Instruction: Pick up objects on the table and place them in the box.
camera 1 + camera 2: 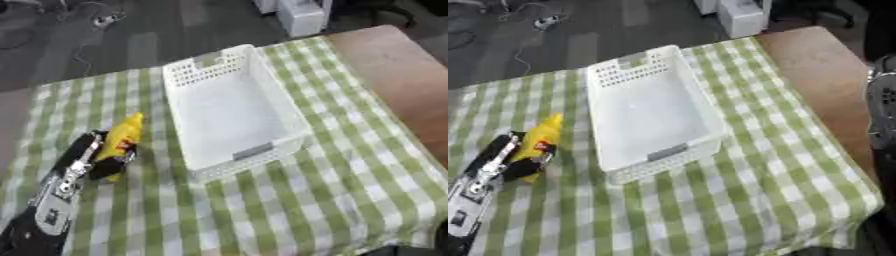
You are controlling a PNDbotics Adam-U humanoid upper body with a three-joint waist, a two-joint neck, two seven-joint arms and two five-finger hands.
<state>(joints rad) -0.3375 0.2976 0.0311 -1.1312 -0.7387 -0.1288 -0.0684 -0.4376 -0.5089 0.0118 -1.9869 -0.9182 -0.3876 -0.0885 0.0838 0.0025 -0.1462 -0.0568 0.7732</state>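
A green-and-white checked cloth [297, 200] is covering most of the counter [820, 75], leaving a bare brown strip showing along the right side, with grey floor lying beyond the far edge. A white box [229, 110] with perforated walls is sitting on the cloth near the middle, its long axis running from the near right toward the far left, and nothing is lying inside it. To the left of the box, well apart from it, a yellow bottle [122, 136] is lying with its long axis running near to far, its pointed tip aiming away toward the far edge. The left hand [107, 159] is reaching in from the lower left and curling its dark fingers around the bottle's near end. The right eye view is showing a dark part of the right arm at its right edge, which the left eye view is missing; the right hand itself is appearing in neither view.
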